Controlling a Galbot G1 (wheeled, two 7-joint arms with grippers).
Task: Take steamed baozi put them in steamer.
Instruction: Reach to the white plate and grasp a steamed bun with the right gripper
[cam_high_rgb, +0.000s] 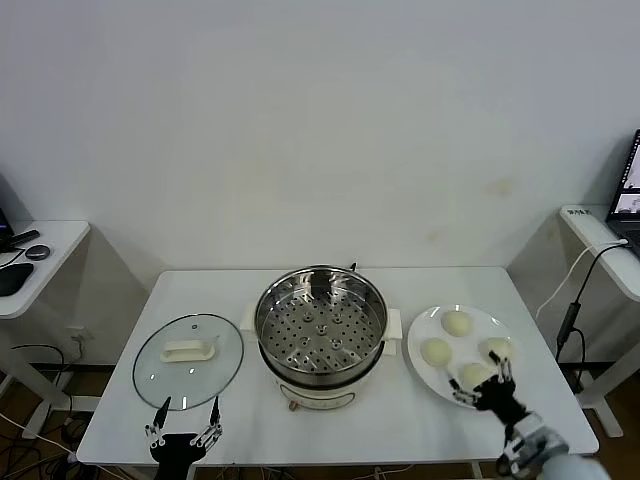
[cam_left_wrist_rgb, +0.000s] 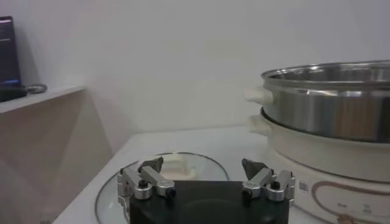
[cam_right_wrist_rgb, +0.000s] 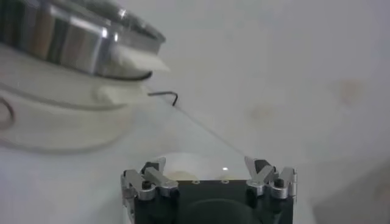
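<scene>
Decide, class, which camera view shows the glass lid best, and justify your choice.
The head view: the whole glass lid lies flat on the table, left of the steamer, handle visible. The left wrist view catches only part of it behind the open left gripper. The right wrist view shows none of it.

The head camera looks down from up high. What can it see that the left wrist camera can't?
Only the head view shows the four steamed baozi on the white plate, the right gripper open above the nearest bun, and the holes in the steamer's tray.

The left wrist view better shows the steamer's shiny steel side wall above its cream base.

Both show the steamer, the glass lid lying on the table, and the left gripper, open near the lid.
</scene>
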